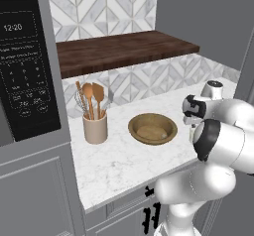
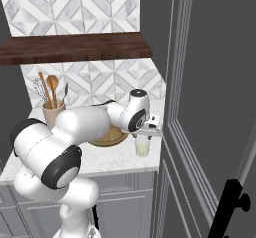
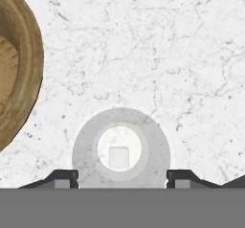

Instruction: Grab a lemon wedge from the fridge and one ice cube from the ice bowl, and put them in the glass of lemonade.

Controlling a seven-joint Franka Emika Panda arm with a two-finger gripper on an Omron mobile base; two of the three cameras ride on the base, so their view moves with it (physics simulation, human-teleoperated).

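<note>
Hovering straight over the glass [image 3: 121,150], the gripper [image 3: 122,180] looks down its axis: in the hand view the glass mouth sits centred between the two fingertips [image 3: 64,179], with a small pale square, probably the ice cube [image 3: 118,157], lying inside it. Jaws stand wide apart, wider than the glass, holding nothing visible. No lemon wedge can be made out in the glass; too small to tell.

Left to right in the left base view: crock [image 1: 95,126] with wooden utensils, then the ice bowl [image 1: 153,129] mid-counter, then the arm's bulk hiding the glass. In the right base view the bowl [image 2: 107,138] lies partly behind the forearm, the glass [image 2: 143,146] stands just beside it toward the counter edge, right under the gripper [image 2: 150,130], and the fridge [image 2: 210,107] door rises close on the right.

Judgement: drop looks done; the next move calls for a straight lift. Risk: clipping the glass rim or the fridge door nearby.
</note>
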